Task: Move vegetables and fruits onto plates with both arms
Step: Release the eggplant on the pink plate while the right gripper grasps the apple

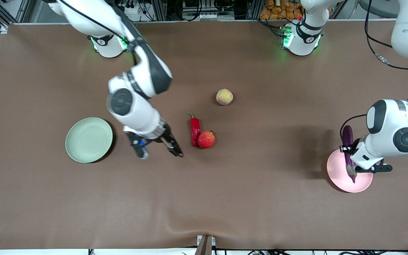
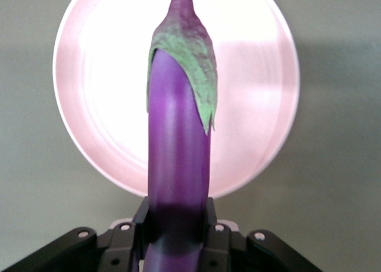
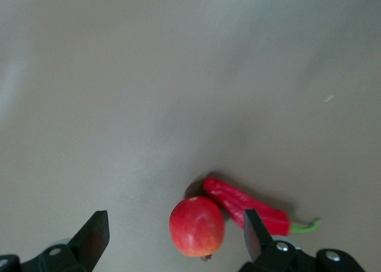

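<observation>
My left gripper is shut on the long purple eggplant and holds it over the pink plate. In the left wrist view the eggplant runs out from between the jaws, its green-capped stem end over the pink plate. My right gripper hangs open over the table between the pale green plate and the round red fruit. The red chili lies touching that fruit. The right wrist view shows the red fruit and chili below the open gripper. The peach sits alone, farther from the front camera.
The brown table cover has a raised wrinkle near its front edge. The green plate holds nothing. Cables hang from the left arm above its end of the table.
</observation>
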Motion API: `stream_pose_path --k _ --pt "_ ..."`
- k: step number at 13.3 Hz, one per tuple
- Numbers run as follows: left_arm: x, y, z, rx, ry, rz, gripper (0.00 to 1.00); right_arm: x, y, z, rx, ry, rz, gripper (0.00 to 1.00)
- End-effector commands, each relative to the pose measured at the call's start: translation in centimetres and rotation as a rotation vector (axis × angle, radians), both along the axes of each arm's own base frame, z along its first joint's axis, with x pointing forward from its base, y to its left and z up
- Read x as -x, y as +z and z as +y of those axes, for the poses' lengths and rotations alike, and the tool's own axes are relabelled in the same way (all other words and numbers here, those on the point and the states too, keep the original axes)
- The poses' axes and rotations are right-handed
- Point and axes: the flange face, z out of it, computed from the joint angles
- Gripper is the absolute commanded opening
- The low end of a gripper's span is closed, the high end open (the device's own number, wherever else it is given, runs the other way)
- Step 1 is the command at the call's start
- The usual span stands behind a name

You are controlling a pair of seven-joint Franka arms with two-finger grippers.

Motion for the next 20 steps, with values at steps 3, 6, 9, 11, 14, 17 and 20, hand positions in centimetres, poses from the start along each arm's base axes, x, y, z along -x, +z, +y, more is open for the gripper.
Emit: stream_pose_path --k 3,6,9,11,14,17,20 --pt "-2.1 -0.8 0.3 0.007 -0.049 -0.012 0.00 1.0 -5.1 6.0 0.000 -0.005 -0.029 1.00" --pt "-2.0 -1.6 0.7 0.020 -0.068 0.001 0.00 2.9 -8.4 8.3 0.019 0.023 -0.017 1.00" --pt "-1.9 -1.7 0.8 0.022 -0.063 0.003 0.28 4.7 -10.6 10.0 0.036 0.030 0.011 1.00" --pt "-2.3 -1.3 0.6 0.022 -0.064 -0.007 0.66 5.0 -11.2 10.3 0.041 0.024 0.015 1.00" --pt "-2.8 -0.2 0.6 0.021 -0.062 -0.028 1.00 5.0 -12.1 10.1 0.078 0.056 0.000 0.32" --pt "-3.1 1.3 -0.7 0.023 -0.066 -0.043 1.00 4.0 -11.2 9.6 0.074 0.053 -0.008 0.00" --pt "-3.3 3.4 -4.1 0.043 -0.075 -0.061 1.00 1.8 -6.4 8.6 0.082 0.041 0.065 0.00"
